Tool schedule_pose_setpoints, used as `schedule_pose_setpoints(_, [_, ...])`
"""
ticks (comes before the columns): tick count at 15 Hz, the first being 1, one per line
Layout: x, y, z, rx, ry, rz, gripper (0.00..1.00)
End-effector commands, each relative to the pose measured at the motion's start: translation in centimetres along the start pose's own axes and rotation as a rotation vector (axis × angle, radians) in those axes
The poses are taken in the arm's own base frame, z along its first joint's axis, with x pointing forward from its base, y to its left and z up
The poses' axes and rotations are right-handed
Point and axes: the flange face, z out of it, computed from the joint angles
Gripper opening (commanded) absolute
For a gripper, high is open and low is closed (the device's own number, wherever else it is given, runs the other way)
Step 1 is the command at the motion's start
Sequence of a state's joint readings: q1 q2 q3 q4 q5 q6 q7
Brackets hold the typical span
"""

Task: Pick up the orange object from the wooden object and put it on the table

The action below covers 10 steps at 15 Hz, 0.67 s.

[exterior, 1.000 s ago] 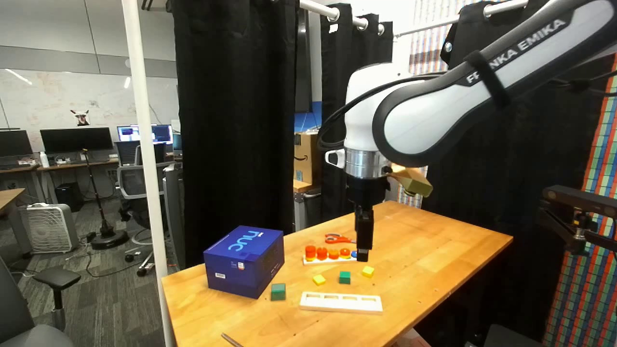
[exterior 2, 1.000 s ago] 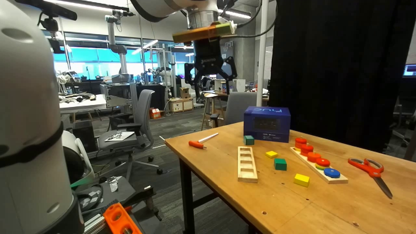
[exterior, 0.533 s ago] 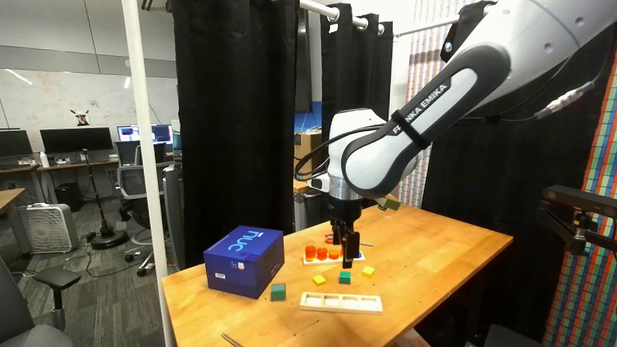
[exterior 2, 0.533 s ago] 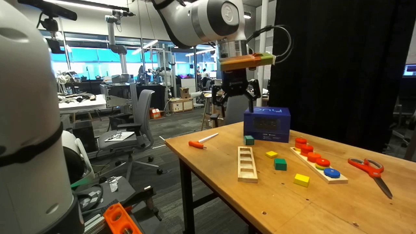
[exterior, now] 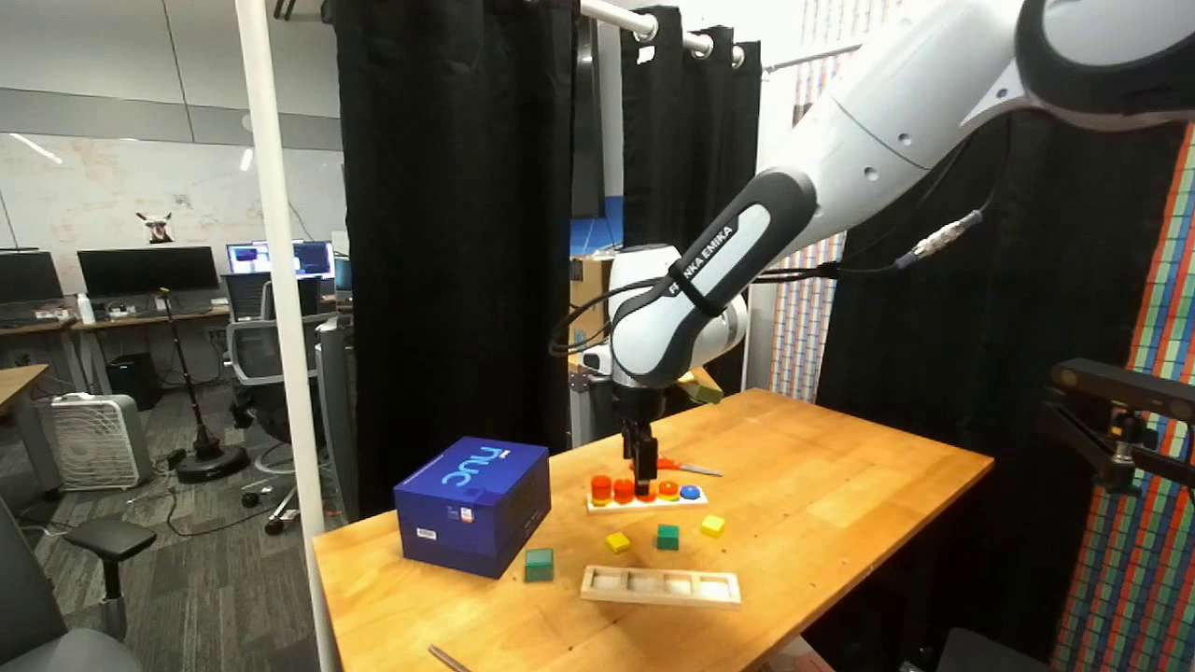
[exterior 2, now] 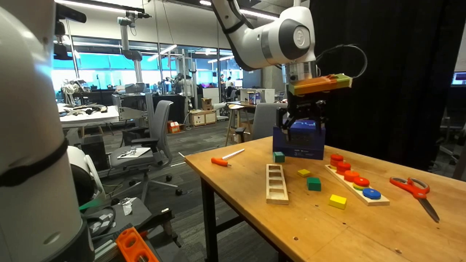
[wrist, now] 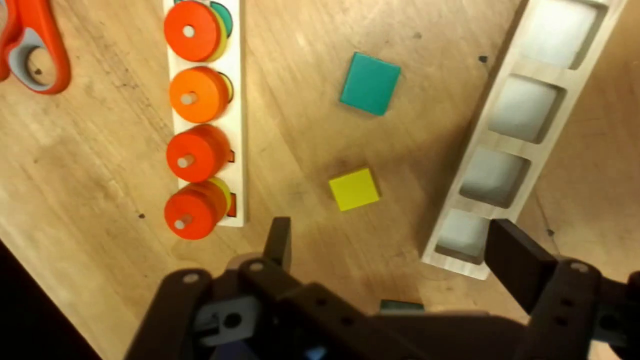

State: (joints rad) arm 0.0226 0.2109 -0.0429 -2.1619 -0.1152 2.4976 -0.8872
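I count none of the transfer as done. The orange disc (wrist: 204,102) is seated on the middle peg (wrist: 188,98) of the wooden peg board (wrist: 238,120), between red discs (wrist: 200,45) on the neighbouring pegs; I can't tell whether it is one piece or a short stack. My reading is that this is the piece the task means, since its colour is lighter than the reds. My gripper (wrist: 387,230) is spread wide with nothing between its fingers (wrist: 278,240), and it hangs above the table (exterior 2: 338,240), apart from the board; in the wrist view the yellow block (wrist: 354,189) shows between board and slotted tray (wrist: 507,142). So everything is left: getting over the peg, closing on the disc, raising it straight until it slips free of the peg, and setting it down on the table. I expect the red neighbours to leave little finger room, so the jaws probably need lining up across the row before I descend
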Motion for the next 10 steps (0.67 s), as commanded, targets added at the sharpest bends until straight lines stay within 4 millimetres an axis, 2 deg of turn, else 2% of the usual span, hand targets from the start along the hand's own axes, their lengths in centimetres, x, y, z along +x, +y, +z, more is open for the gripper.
schedule_pose_setpoints(1, [1.4,4.5,1.9,-0.002,-0.014,0.017,1.0])
schedule_pose_setpoints(5, [2.1,7.6,3.5,0.014,-0.027,0.047,1.0])
schedule_pose_setpoints(10, [3.1,9.9,5.0,0.044,-0.05,0.058,1.0])
